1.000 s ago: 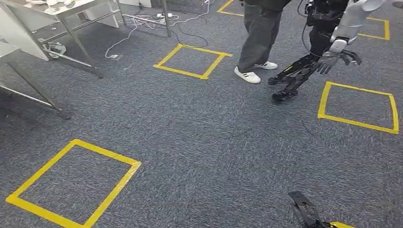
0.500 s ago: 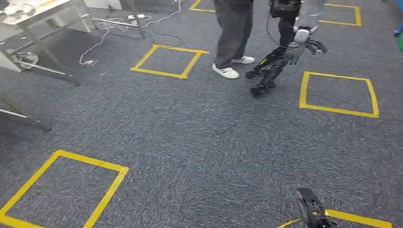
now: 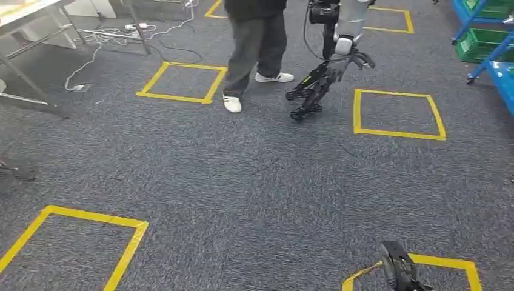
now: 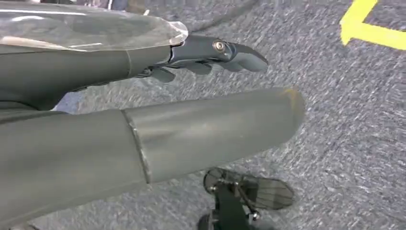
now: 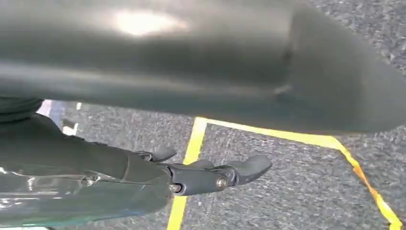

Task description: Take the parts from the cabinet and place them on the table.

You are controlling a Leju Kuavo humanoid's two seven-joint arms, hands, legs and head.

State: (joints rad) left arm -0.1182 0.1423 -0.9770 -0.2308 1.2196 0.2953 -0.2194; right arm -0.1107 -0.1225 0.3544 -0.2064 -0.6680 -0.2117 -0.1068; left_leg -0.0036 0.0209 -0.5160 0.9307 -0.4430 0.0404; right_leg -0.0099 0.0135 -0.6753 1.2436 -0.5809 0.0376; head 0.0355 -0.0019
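Left robot hand (image 4: 158,62) and right robot hand (image 5: 143,172) both hang low over the grey carpet (image 3: 254,182), fingers stretched out and apart, with nothing in either. None of the parts can be made out from where things stand. The likeliest home for them, as I judge it, is the blue rack (image 3: 498,76) at the far right edge of the room, with a green crate (image 3: 482,43) sitting in it; what is inside is too small to tell, so how any part lies lengthwise cannot be said. That rack is well apart from both hands, off to the right and far, which puts the right hand on the nearer side. The desk (image 3: 24,12) stands at the far left, on the opposite side of the floor. Between the two, far across the carpet, a person (image 3: 254,42) stands just beside a second robot (image 3: 330,54), near a yellow tape square (image 3: 397,134). The coming move looks like walking and turning rightward, not reaching.
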